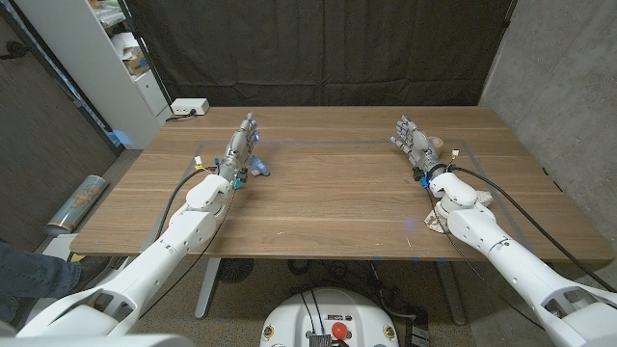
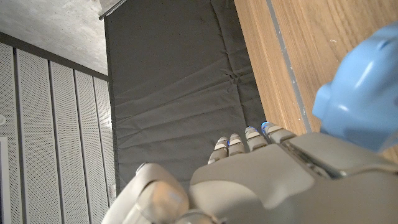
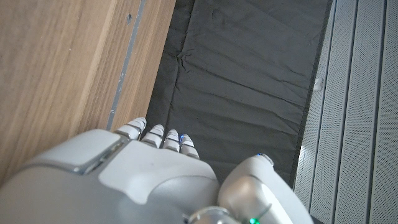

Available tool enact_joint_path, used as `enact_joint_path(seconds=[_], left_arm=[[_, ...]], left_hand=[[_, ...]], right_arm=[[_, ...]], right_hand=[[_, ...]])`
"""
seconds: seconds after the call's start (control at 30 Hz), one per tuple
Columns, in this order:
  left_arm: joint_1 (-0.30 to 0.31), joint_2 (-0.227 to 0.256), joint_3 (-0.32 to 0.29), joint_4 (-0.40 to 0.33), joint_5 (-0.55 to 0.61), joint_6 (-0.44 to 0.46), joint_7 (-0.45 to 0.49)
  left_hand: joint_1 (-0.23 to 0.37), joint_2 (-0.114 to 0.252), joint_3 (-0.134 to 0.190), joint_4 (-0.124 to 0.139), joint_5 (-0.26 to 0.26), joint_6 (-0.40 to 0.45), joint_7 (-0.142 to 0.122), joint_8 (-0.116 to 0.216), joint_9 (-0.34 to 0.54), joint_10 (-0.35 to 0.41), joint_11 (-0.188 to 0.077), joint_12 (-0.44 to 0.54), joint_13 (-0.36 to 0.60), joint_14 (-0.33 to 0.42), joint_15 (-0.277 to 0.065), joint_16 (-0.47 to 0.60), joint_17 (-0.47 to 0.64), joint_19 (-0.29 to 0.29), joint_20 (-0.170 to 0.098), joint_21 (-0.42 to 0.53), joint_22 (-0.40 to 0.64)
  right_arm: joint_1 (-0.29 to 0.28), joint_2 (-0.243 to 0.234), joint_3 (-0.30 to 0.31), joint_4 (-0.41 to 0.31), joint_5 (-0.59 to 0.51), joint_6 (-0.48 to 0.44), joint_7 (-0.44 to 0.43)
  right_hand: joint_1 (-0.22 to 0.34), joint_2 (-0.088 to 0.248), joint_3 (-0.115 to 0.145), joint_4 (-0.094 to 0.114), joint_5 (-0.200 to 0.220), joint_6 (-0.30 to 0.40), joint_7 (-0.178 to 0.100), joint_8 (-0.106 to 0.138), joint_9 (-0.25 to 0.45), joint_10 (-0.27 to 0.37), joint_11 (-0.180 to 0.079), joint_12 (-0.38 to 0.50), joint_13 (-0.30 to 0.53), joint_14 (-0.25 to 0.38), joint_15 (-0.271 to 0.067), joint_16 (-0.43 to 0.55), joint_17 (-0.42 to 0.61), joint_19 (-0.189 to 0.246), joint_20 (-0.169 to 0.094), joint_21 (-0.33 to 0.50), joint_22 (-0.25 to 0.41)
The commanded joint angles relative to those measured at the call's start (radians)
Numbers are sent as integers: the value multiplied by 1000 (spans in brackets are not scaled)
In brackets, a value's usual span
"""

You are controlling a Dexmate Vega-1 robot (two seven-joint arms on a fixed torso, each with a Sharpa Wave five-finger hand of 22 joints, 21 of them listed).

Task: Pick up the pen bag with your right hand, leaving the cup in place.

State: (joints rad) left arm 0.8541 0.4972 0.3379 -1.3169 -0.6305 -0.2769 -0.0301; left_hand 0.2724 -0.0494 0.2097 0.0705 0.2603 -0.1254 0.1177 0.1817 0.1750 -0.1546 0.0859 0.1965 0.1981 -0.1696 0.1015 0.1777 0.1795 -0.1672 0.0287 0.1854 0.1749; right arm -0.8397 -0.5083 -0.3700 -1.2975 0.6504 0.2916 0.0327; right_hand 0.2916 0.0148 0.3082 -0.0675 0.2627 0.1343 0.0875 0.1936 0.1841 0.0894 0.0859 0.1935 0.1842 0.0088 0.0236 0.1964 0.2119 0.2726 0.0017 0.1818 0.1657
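A small blue cup (image 1: 261,170) sits on the wooden table (image 1: 328,202) just beside my left hand (image 1: 243,145); it shows up close as a blue shape (image 2: 362,102) in the left wrist view. A pale, whitish pen bag (image 1: 436,218) lies under my right forearm and is mostly hidden by it. My right hand (image 1: 415,142) is farther out on the table, beyond the bag, fingers extended and apart, holding nothing. The left hand also has its fingers stretched out and holds nothing. Each wrist view shows the palm side of its own hand (image 2: 261,180) (image 3: 124,180).
A white power strip (image 1: 188,107) lies at the table's far left corner. A shelf unit (image 1: 116,58) stands at the left and a black curtain (image 1: 328,48) hangs behind. Thin blue tape lines (image 1: 318,141) mark the tabletop. A person's leg (image 1: 29,275) shows at the bottom left.
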Motion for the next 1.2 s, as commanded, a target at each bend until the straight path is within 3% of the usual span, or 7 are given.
enact_joint_path(seconds=[0.03, 0.63, 1.2], left_arm=[[19, -49, -71, -13, 65, 44, -40], [24, -89, -114, -23, 119, 67, -68], [29, -88, -122, -42, 134, 86, -75]], left_hand=[[9, 1, 5, 1, 4, -5, -3, 6, 4, -6, 2, 4, 3, -41, 6, 7, 3, -22, 1, 5, 3], [10, 4, 2, -1, 4, -4, -7, 6, 4, -3, -2, 7, 0, -37, 2, 10, 3, -13, 4, 11, 3], [11, 6, 0, -3, 3, -4, -7, 6, 4, -8, -3, 6, -2, -41, 3, 8, 3, -24, 11, 7, 4]], right_arm=[[3, 1, -1, -1, 0, 3, 3], [-5, -11, 0, -26, -10, 11, 0], [-41, -39, 15, -86, -14, 24, -8]], right_hand=[[8, -1, 7, 2, 5, 10, 0, 6, 3, 8, -1, 4, 4, -1, 10, 5, 1, 6, -2, 7, 4], [9, 1, 7, -1, 6, 14, -7, 6, 3, 12, -5, 4, 4, 3, 3, 7, 0, 6, -2, 7, 4], [10, 3, 7, -3, 7, 14, -7, 5, 4, 13, -7, 4, 4, 4, 6, 6, -1, 5, -2, 7, 4]])
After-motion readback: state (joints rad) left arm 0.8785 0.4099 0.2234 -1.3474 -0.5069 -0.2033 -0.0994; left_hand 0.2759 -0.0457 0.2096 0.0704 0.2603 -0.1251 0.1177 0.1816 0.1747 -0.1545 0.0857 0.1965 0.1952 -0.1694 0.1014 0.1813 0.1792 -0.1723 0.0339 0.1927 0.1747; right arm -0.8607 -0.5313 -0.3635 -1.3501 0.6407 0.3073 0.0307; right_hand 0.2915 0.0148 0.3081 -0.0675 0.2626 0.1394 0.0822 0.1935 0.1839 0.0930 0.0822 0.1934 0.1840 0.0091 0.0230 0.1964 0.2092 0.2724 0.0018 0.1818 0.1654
